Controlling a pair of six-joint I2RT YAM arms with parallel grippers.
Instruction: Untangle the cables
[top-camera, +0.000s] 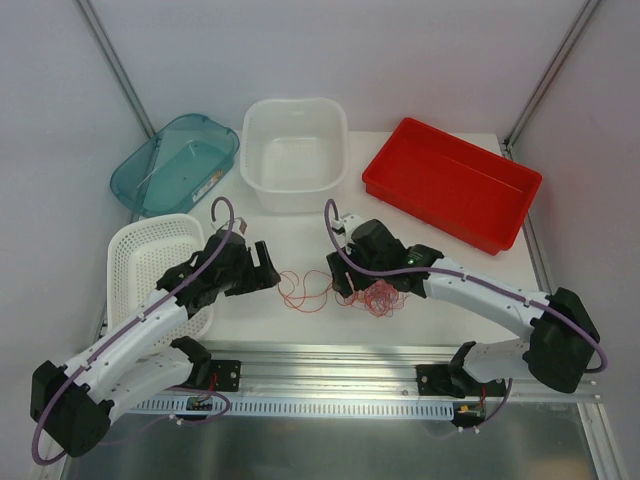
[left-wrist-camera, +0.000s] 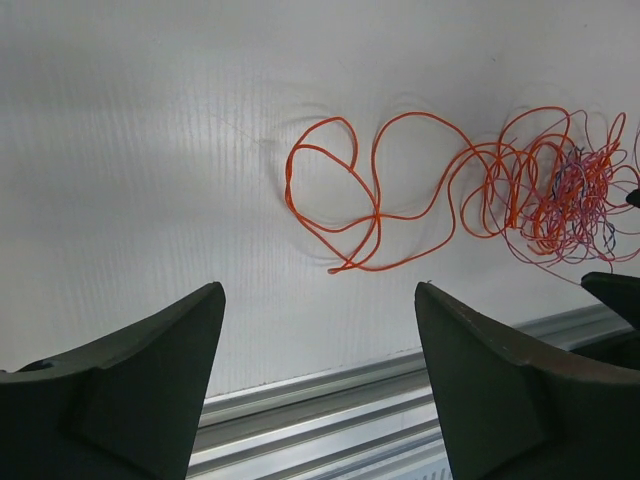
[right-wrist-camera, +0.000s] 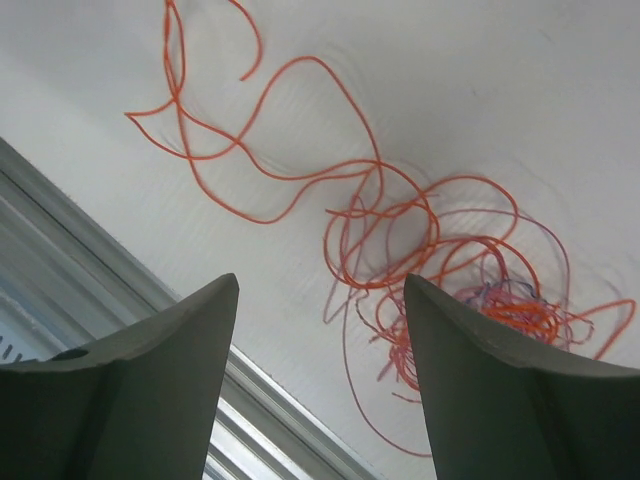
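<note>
The cables are thin red-orange wires with a few pale and dark strands. They lie on the white table as loose loops (top-camera: 305, 290) and a dense tangle (top-camera: 380, 297) near the front edge. In the left wrist view the loops (left-wrist-camera: 365, 195) lie ahead and the tangle (left-wrist-camera: 570, 190) is at the right. In the right wrist view the loops (right-wrist-camera: 270, 150) trail left from the tangle (right-wrist-camera: 510, 310). My left gripper (top-camera: 268, 275) is open and empty, just left of the loops. My right gripper (top-camera: 345, 290) is open and empty, above the wires beside the tangle.
A white mesh basket (top-camera: 150, 262) sits under the left arm. A teal bin (top-camera: 175, 160), a white tub (top-camera: 295, 152) and a red tray (top-camera: 450, 180) stand along the back. An aluminium rail (top-camera: 330, 355) runs along the table's front edge.
</note>
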